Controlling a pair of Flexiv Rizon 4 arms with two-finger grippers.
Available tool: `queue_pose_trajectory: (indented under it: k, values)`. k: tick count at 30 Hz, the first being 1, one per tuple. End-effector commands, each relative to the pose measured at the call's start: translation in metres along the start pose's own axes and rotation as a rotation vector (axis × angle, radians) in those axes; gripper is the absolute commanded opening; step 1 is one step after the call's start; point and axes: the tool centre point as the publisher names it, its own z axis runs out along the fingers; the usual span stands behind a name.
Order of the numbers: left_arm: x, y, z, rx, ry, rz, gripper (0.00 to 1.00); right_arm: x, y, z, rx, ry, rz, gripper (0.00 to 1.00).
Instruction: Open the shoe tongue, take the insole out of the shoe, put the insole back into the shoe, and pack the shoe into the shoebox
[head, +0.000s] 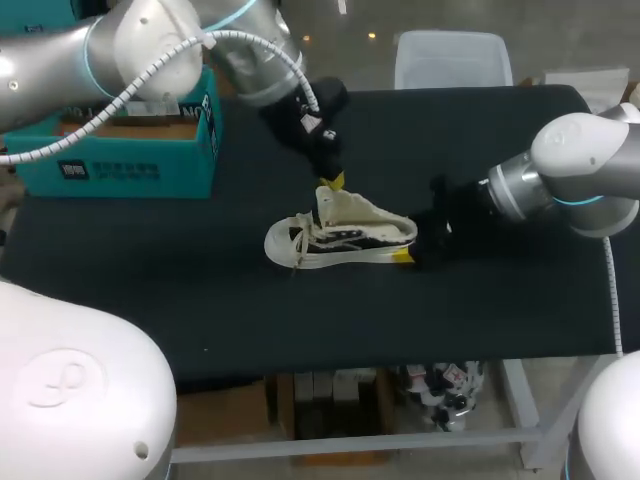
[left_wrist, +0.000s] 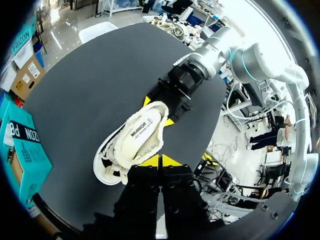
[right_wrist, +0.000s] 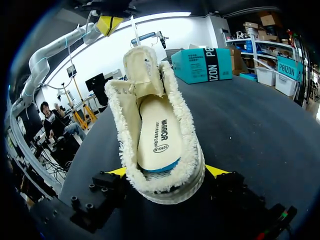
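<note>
A cream low-top shoe (head: 340, 240) lies on its sole mid-table, toe to the left, its tongue (head: 328, 203) standing upright. The insole (right_wrist: 159, 135) lies inside the shoe (right_wrist: 160, 125). My left gripper (head: 331, 182) hangs shut just above the tongue's top edge (right_wrist: 140, 52). Nothing shows between its yellow fingertips (left_wrist: 154, 161), and it stands over the shoe (left_wrist: 131, 145). My right gripper (right_wrist: 167, 172) clasps the heel from both sides and also shows as the right gripper (head: 408, 252) and right gripper (left_wrist: 157, 111). The teal shoebox (head: 130, 150) stands open at the back left.
The black table (head: 200, 300) has bare cloth in front of and to the left of the shoe. The shoebox (left_wrist: 20, 145) sits near the table's left edge, shown beyond the toe as the shoebox (right_wrist: 202, 65). Both arms meet over the middle.
</note>
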Motion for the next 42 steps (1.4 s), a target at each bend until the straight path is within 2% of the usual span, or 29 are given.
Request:
queue_pose_trajectory:
  k: [1, 5, 6, 10, 13, 15, 16, 26, 31, 42]
  values:
    - [0.000, -0.008, -0.002, -0.449, -0.064, 0.383, 0.00, -0.004, -0.010, 0.004, -0.003, 0.005, 0.001, 0.00]
    - [-0.002, -0.011, 0.004, -0.467, -0.078, 0.368, 0.00, -0.004, -0.010, 0.004, -0.003, 0.005, 0.001, 0.00]
    - [-0.002, -0.012, 0.012, -0.471, -0.130, 0.418, 0.00, -0.004, -0.010, 0.004, -0.003, 0.005, 0.001, 0.00]
    - [-0.014, -0.011, 0.036, -0.465, -0.138, 0.452, 0.00, -0.004, -0.010, 0.004, -0.003, 0.005, 0.001, 0.00]
    - [-0.029, -0.008, 0.051, -0.420, -0.120, 0.517, 0.00, -0.004, -0.010, 0.004, -0.003, 0.005, 0.001, 0.00]
    - [-0.033, -0.008, 0.057, -0.409, -0.112, 0.522, 0.00, -0.004, -0.010, 0.004, -0.003, 0.005, 0.001, 0.00]
    - [-0.035, -0.006, 0.060, -0.391, -0.109, 0.555, 0.00, -0.004, -0.010, 0.004, -0.003, 0.005, 0.001, 0.00]
    - [-0.040, -0.004, 0.083, -0.321, -0.083, 0.647, 0.00, -0.004, -0.010, 0.004, -0.003, 0.005, 0.001, 0.00]
    - [-0.043, -0.002, 0.097, -0.285, -0.121, 0.673, 0.00, -0.004, -0.010, 0.004, -0.003, 0.005, 0.001, 0.00]
    - [-0.048, -0.003, 0.122, -0.308, -0.078, 0.729, 0.00, -0.004, -0.010, 0.004, -0.003, 0.005, 0.001, 0.00]
